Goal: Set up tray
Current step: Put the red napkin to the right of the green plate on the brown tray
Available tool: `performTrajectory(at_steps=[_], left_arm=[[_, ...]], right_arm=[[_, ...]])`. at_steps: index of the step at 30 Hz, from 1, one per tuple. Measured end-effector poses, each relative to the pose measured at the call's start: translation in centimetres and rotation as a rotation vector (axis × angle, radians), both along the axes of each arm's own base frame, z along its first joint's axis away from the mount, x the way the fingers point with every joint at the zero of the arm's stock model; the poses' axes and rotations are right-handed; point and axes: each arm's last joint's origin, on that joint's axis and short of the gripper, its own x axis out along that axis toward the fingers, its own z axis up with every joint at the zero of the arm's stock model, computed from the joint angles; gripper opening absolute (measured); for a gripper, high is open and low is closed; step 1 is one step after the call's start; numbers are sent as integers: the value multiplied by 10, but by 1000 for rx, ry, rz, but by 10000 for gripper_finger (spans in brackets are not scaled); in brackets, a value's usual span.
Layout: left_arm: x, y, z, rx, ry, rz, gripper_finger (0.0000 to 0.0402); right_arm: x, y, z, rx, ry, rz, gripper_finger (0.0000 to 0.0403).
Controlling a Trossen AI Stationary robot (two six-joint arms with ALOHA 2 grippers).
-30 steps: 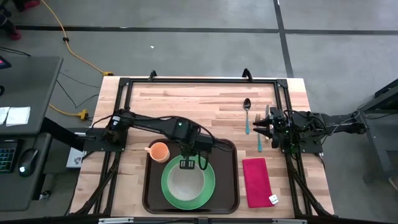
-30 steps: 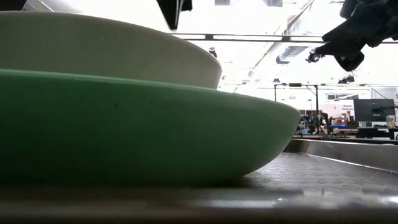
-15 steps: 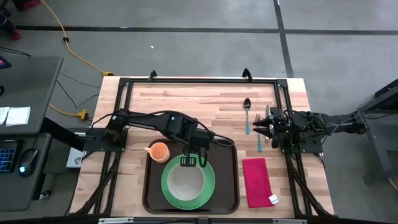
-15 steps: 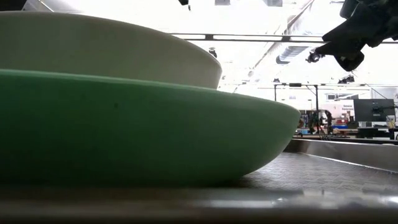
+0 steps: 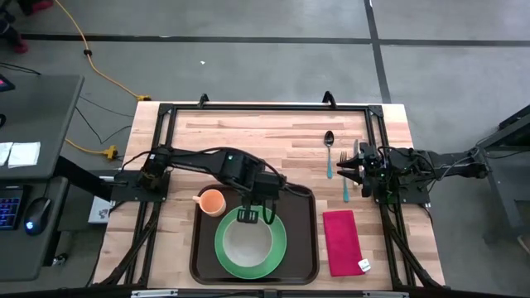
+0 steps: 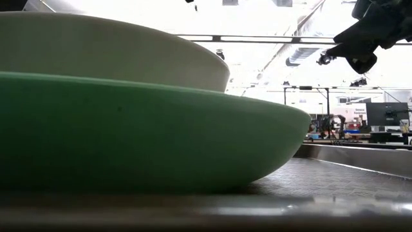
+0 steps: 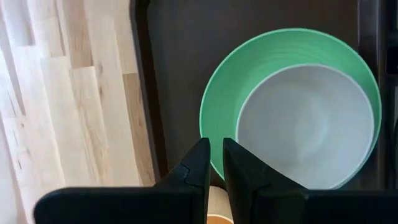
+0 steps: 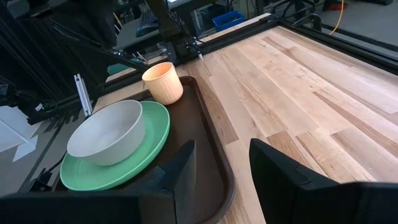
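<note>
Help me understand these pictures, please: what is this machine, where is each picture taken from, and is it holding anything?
It is a robot with two arms at a wooden table. One camera looks down, one sits at tray level, one rides each wrist. The brown tray carries a green plate with a white bowl; an orange cup stands at its corner. A spoon, a fork and a red napkin lie beside it. The left gripper hovers above the plate, fingers nearly together, empty. The right gripper waits open by the cutlery.

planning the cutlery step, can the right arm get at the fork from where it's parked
Probably yes. The right hand waits open at the table's right edge, and the fork lies on bare wood right beside it, next to the spoon. Nothing stands between them; the left hand is away over the tray.
</note>
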Motion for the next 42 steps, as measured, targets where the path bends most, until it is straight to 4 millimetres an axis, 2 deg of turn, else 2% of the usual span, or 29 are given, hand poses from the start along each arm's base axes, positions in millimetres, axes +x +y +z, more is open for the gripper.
performTrajectory(at_steps=[13, 26, 42], left_arm=[[-4, 2, 5, 40, -23, -5, 74], [-48, 10, 57, 133, -202, 51, 74], [-83, 18, 88, 152, -297, -35, 74]], right_arm=[[0, 0, 0, 8, -1, -2, 129], [0, 0, 0, 1, 0, 0, 129], [0, 0, 0, 5, -2, -16, 129]])
